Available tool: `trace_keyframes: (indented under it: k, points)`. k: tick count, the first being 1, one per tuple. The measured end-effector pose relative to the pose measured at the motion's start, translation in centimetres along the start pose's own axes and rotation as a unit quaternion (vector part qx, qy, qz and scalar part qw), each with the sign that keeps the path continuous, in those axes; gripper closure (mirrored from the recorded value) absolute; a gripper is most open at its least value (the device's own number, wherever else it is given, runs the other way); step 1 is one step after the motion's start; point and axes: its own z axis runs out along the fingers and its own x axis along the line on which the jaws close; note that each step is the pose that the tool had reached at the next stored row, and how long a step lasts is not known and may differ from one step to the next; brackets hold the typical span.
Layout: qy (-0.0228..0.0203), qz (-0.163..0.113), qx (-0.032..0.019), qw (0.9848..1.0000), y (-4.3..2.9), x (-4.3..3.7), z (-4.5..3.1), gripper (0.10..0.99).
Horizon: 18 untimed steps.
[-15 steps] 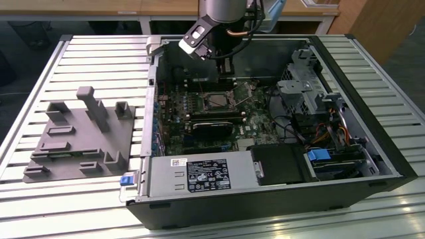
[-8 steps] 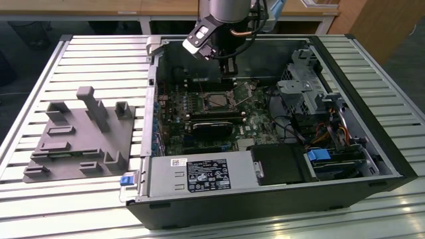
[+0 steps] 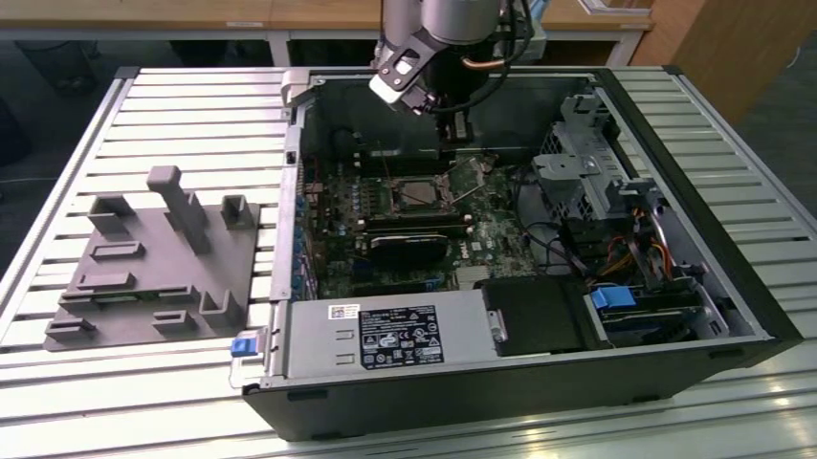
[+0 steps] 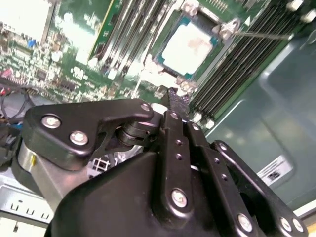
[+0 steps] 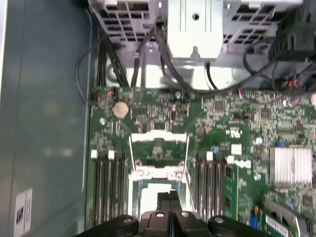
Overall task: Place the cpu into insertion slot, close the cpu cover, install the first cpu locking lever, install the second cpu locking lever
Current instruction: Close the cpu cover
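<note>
Gripper [image 5: 169, 196]: fingers closed together, nothing held, near the insertion slot [image 3: 419, 196] inside computer case [image 3: 511, 402]; cpu [image 4: 190, 44] seated in that slot; cpu cover [image 5: 158, 170] swung open off it

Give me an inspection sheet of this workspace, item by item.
Surface: slatted metal table, open computer case lying on it.
Job's things: cpu seated in the insertion slot; cpu cover looks swung open; a thin lever rod sticks out beside the slot.
Clutter: grey fixture block on the table, exterior view's left.
Grippers: tool shut, nothing held, hovering near the cpu.
Cables: black cables by the drive cage.
Surroundings: wooden furniture beyond the table.
</note>
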Motion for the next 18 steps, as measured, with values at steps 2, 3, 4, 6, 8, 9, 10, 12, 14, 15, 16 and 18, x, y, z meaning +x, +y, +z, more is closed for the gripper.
trace_keyframes:
  k: [2, 3, 4, 6, 8, 9, 10, 12, 14, 15, 16, 18]
  points:
    - [0.0005, -0.001, 0.0006, 1.0, 0.35, 0.06, 0.13, 0.98]
    - [0.0006, -0.002, 0.0008, 1.0, 0.47, 0.1, 0.23, 0.98]
    - [0.0006, -0.002, 0.0011, 1.0, 0.61, 0.16, 0.35, 0.98]
    - [0.0006, -0.002, 0.003, 1.0, 1.29, 0.31, 0.7, 0.98]
    - [0.0005, -0.002, 0.004, 1.0, 1.81, 0.41, 0.95, 0.98]
    - [0.0006, -0.002, 0.0041, 1.0, 1.97, 0.44, 1.06, 0.98]
    - [0.0006, -0.002, 0.0041, 1.0, 2.14, 0.46, 1.15, 0.98]
    - [0.0005, -0.002, 0.0041, 1.0, 2.58, 0.47, 1.31, 0.98]
    - [0.0006, -0.002, 0.0041, 1.0, 3.13, 0.48, 1.44, 0.98]
    - [0.0006, -0.002, 0.0041, 1.0, 3.4, 0.48, 1.5, 0.98]
    - [0.0005, -0.002, 0.0041, 1.0, 3.58, 0.48, 1.57, 0.98]
    - [0.0006, -0.002, 0.0041, 1.0, 3.95, 0.48, 1.75, 0.98]
